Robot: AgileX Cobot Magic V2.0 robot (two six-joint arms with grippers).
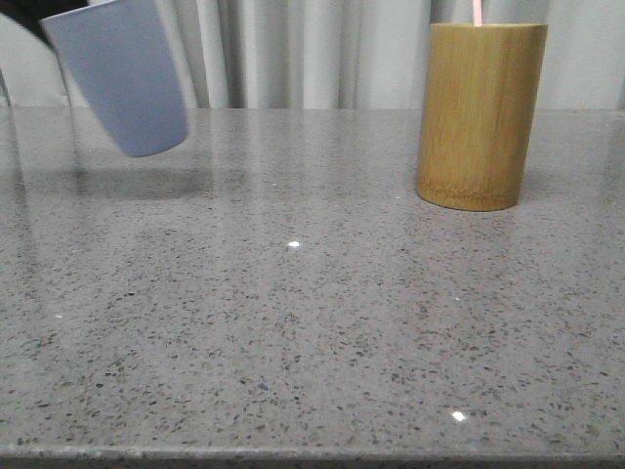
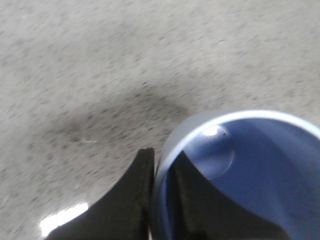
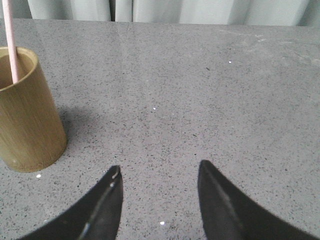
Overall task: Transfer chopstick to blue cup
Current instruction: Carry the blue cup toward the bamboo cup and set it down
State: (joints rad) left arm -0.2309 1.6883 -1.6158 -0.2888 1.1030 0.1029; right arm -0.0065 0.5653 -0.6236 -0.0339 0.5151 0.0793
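The left gripper (image 2: 162, 200) is holding the blue cup (image 1: 122, 73) up in the air, off the bench (image 1: 312, 322), and the cup is tipping to one side. In the left wrist view its jaws are pinching the cup's rim, one finger inside and one outside. That is only a thin bit to hold, so the cup could be slipping or swinging, and it might fall and roll on the hard grey bench. The chopstick (image 3: 10, 42) is standing in the bamboo cup (image 1: 479, 115), far from the blue cup, leaning on the bamboo rim. The right gripper (image 3: 159, 175) is hanging low over the bench near the bamboo cup, with its jaws spread wide and holding nothing. The chopstick is very thin, so the jaws could be closing beside it and missing. They could also be bumping the bamboo cup and knocking it over. If the blue cup is tipping too much, the chopstick might slide right out again once it is put in.
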